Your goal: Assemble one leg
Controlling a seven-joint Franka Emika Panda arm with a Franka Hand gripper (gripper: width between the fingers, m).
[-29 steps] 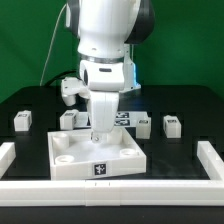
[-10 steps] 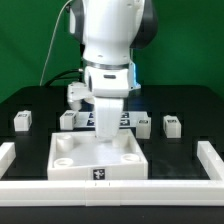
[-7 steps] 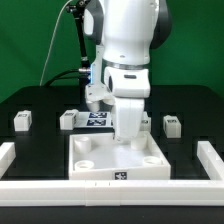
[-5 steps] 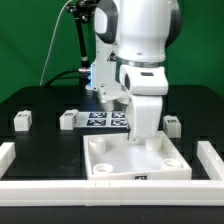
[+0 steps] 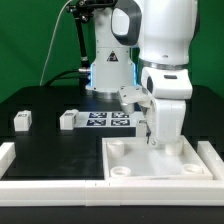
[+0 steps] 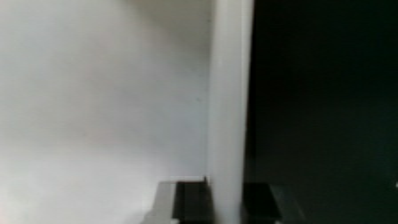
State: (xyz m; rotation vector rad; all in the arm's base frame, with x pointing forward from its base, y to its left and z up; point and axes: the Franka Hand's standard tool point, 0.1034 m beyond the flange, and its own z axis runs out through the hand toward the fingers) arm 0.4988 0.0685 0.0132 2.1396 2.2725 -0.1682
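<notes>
My gripper (image 5: 155, 140) is shut on the far wall of the large white tray-like part (image 5: 150, 182), which lies flat at the front of the exterior view's right. In the wrist view the tray's thin wall (image 6: 228, 100) runs between my two dark fingers (image 6: 191, 205). Two small white legs with tags stand on the black table at the exterior view's left, one (image 5: 22, 119) far left and one (image 5: 68, 119) beside the marker board (image 5: 100, 119). Another leg shows partly just left of my gripper, behind the tray; any others are hidden behind my arm.
A low white rail (image 5: 212, 158) borders the table at the exterior view's right, close to the tray's side. Another rail runs along the front (image 5: 50, 187) and left (image 5: 5, 153). A white column (image 5: 78, 40) rises at the back.
My gripper has dragged the tray from the middle of the table toward the exterior view's right, up near the right rail. The two left legs have not moved.
</notes>
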